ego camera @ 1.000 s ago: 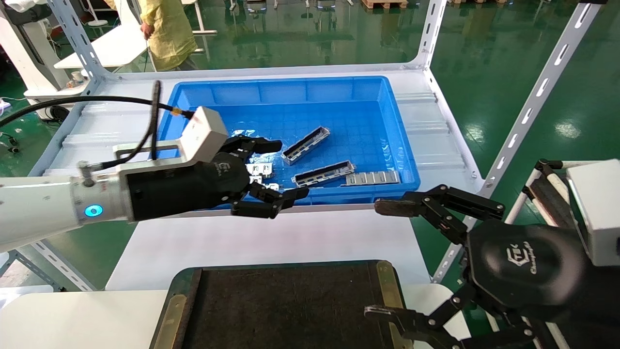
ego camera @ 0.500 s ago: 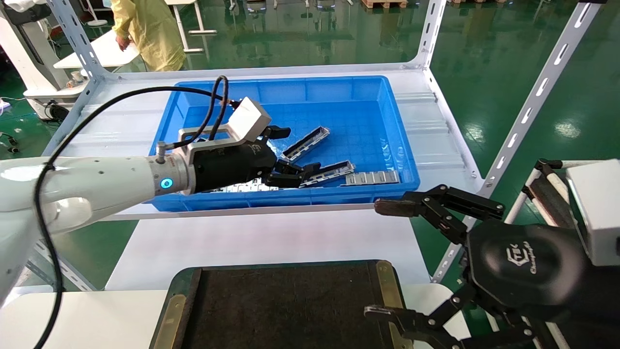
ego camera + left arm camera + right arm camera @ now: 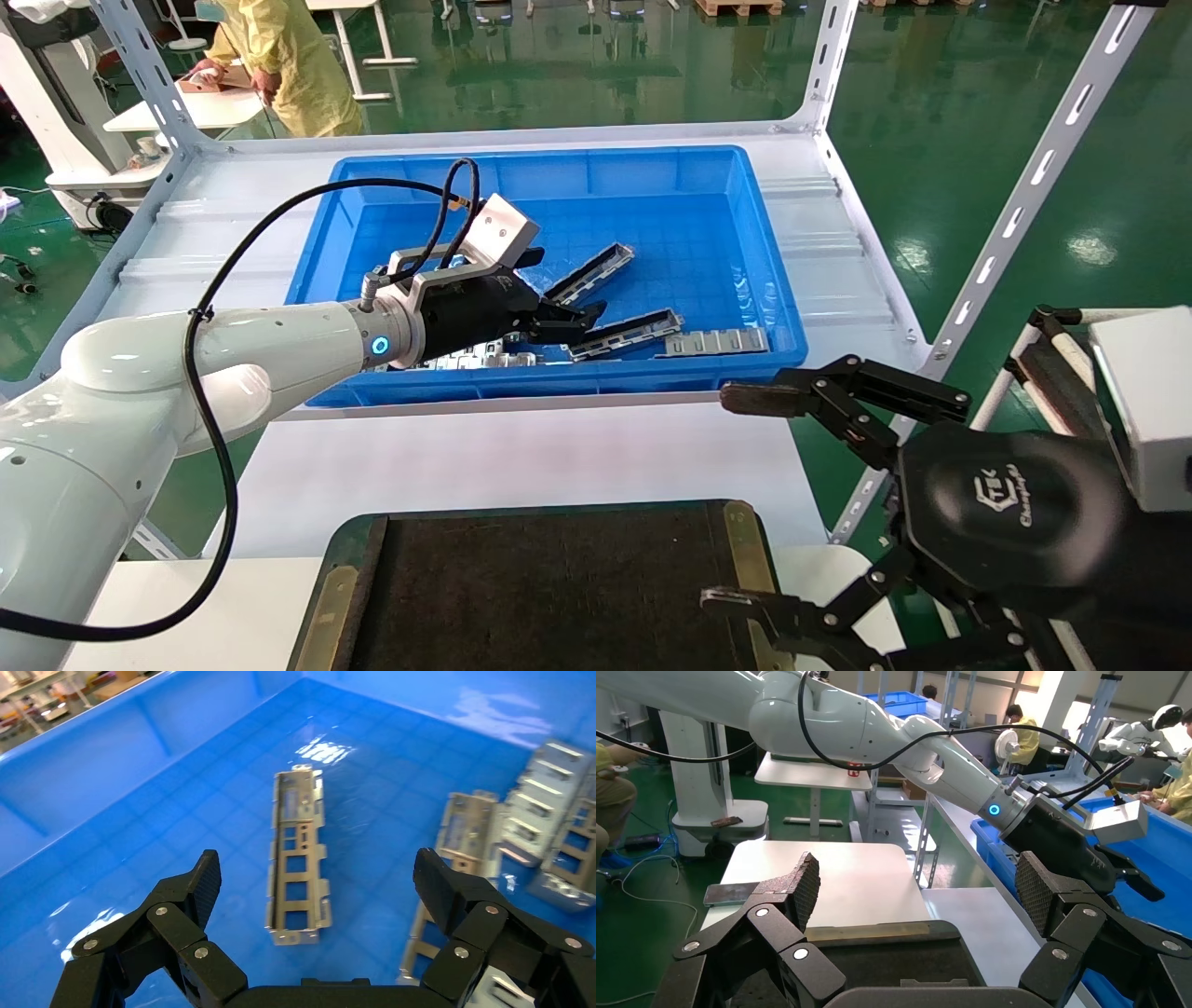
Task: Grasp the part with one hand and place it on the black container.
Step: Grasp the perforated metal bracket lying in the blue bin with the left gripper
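Ahead, I see a blue bin (image 3: 782,308) on a white shelf (image 3: 838,242); nearer me lies the black container (image 3: 549,596), bare. My left gripper (image 3: 559,294) reaches into the bin, fingers spread wide, empty. The part (image 3: 299,857) lies flat between them. It looks light, stiff and slippery; I judge a pinch across its narrow middle best. My right gripper (image 3: 745,499) waits wide open beside the container.
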Motion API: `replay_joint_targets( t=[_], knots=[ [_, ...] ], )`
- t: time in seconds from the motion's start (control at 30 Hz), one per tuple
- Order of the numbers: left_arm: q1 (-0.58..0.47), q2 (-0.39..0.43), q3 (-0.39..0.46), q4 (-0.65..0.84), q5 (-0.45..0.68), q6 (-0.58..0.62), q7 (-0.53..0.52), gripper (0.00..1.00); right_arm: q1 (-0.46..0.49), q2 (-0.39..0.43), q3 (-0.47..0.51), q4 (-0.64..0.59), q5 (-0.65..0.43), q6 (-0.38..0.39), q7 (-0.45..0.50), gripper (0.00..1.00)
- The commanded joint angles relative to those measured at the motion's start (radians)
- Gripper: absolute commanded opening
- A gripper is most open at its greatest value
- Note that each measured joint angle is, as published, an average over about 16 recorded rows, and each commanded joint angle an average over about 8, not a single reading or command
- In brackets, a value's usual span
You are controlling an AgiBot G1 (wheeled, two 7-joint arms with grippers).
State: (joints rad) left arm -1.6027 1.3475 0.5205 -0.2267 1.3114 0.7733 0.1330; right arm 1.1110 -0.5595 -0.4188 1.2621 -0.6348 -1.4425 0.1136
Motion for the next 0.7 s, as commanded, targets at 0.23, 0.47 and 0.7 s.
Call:
replay_joint_targets(
  t=[0.23,0.47,0.7],
  knots=[
    [-0.001,0.017,0.025,0.029,-0.029,-0.048,0.007,0.78,0.0,0.0,0.0,0.0,0.0,0.0,0.0,0.96],
    [0.006,0.018,0.069,0.015,-0.055,-0.075,-0.032,0.0,0.0,0.0,0.0,0.0,0.0,0.0,0.0,0.11],
    [0.015,0.017,0.112,-0.005,-0.085,-0.095,-0.063,0.0,0.0,0.0,0.0,0.0,0.0,0.0,0.0,0.0]
  ],
)
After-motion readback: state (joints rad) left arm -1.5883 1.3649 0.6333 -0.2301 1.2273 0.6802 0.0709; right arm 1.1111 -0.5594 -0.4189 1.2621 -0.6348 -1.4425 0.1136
